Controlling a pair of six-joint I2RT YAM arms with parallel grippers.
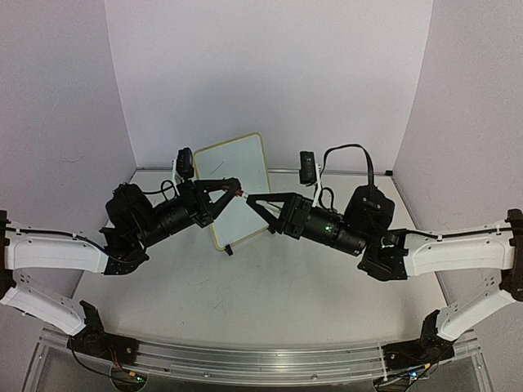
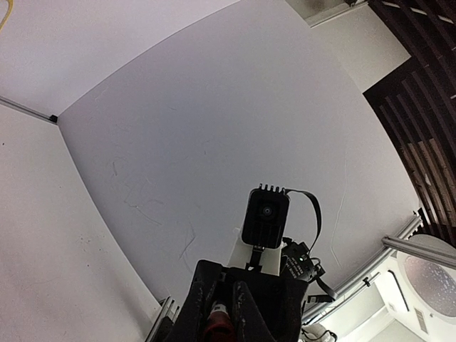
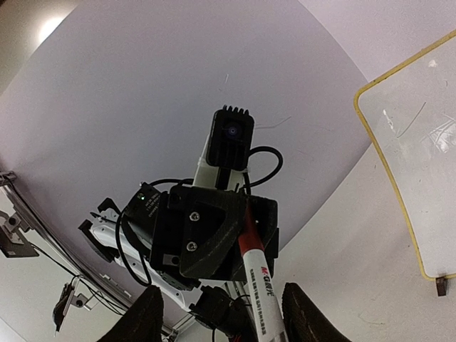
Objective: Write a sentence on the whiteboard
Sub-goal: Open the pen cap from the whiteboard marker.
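Small rectangular whiteboard [image 1: 243,167] with rounded corners, a pale yellow frame and small black feet [image 1: 230,251]: it stands on the white tabletop [image 1: 270,282], tilted back, behind both grippers, with its middle partly hidden by them in the top view. Its face is white. The right wrist view shows a few faint thin streaks near its upper edge, and it cannot be told whether these are writing or reflections. Left gripper [image 1: 235,190]: in front of the whiteboard's middle, coming in from the whiteboard's left side, its jaws clamped on the red end of a white-barrelled marker pen [image 3: 258,285] with a red band and printed lettering. Right gripper [image 1: 252,198]: also in front of the whiteboard, coming in from its right side, tip to tip with the left gripper. Its two black fingers [image 3: 151,317] are spread wide on either side of the marker barrel, which lies between them with a gap showing on only one side. The marker runs across the front of the whiteboard from one gripper to the other, and whether it touches the board's face cannot be told.
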